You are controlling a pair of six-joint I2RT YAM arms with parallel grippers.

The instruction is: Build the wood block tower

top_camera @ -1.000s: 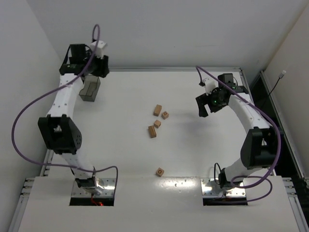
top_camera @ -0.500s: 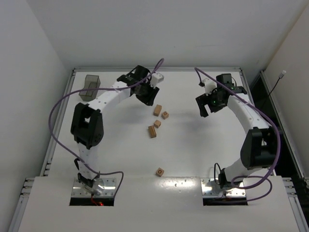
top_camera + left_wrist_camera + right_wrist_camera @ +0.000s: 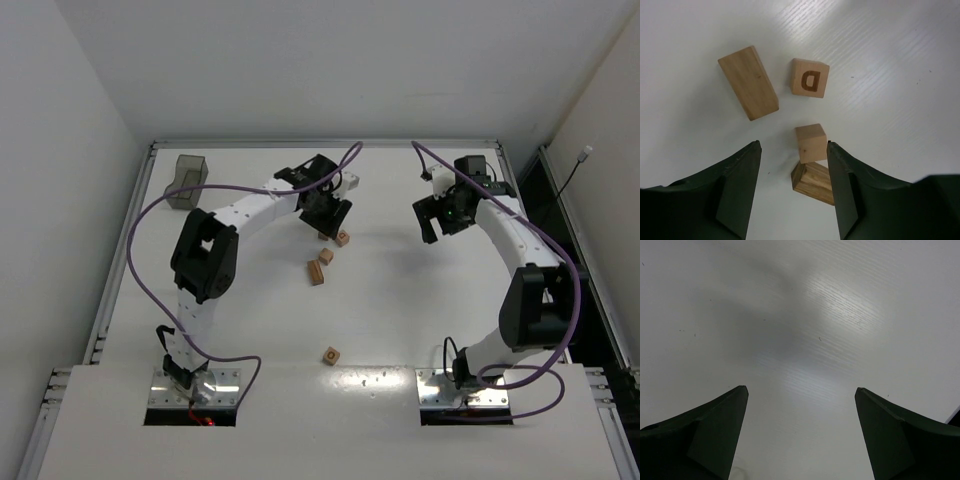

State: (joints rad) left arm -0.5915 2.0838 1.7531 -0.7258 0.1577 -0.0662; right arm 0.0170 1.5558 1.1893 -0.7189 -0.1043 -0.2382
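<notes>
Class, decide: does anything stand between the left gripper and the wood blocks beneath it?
Nothing visible does. The open left gripper hangs over the plain cube, which shows in the gap between its fingers, with other wood blocks around.

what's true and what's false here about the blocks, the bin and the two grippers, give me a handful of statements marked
1. The left gripper is open above a cluster of wood blocks. True.
2. The right gripper holds a block. False: it is open over bare table, with nothing between its fingers.
3. The blocks are stacked in an upright column. False: no column stands; they lie scattered on the table.
4. One lone block lies apart from the cluster, nearer the arm bases. True.
5. The grey bin stands beside the right arm. False: the bin stands at the far left corner.
</notes>
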